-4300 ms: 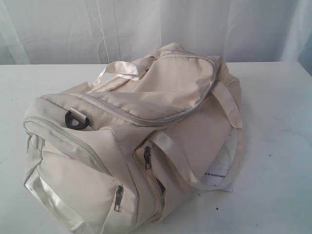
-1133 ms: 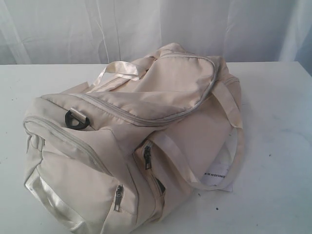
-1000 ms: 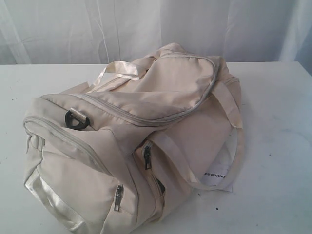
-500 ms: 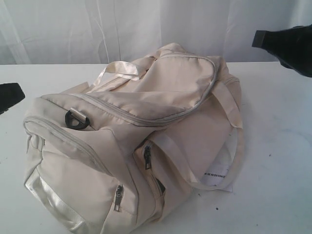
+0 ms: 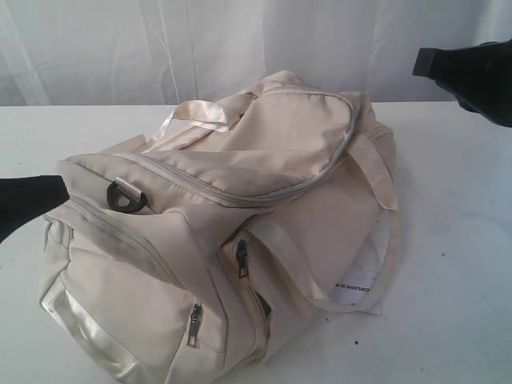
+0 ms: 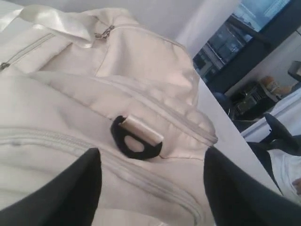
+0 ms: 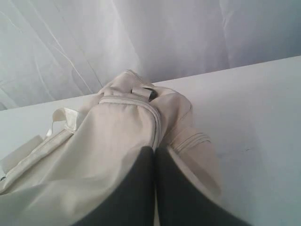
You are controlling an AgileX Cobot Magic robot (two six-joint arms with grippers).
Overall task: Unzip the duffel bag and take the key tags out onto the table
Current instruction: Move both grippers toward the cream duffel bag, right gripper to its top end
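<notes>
The cream duffel bag [image 5: 240, 208] lies on the white table [image 5: 456, 240], its main zipper [image 5: 264, 194] closed along the top. No key tags show in any view. My left gripper [image 5: 56, 192] is at the bag's left end, close to the black D-ring [image 5: 126, 194]. In the left wrist view this gripper [image 6: 151, 153] is open wide, its fingers [image 6: 70, 193] straddling the fabric just below the D-ring [image 6: 136, 139]. My right gripper [image 5: 428, 66] hangs above the table's far right, apart from the bag. It [image 7: 154, 149] is shut on nothing and points at the bag's far end [image 7: 136, 108].
A clear plastic sheet with a printed label [image 5: 356, 286] pokes out from under the bag on the right. Satin handles [image 5: 196, 114] lie across the top, and zipped side pockets [image 5: 241, 258] face the front. A white curtain [image 5: 240, 40] hangs behind the table.
Both grippers have come into view. The left one slid in from the left edge up to the bag's end. The right one appeared at the top right and has held there.
</notes>
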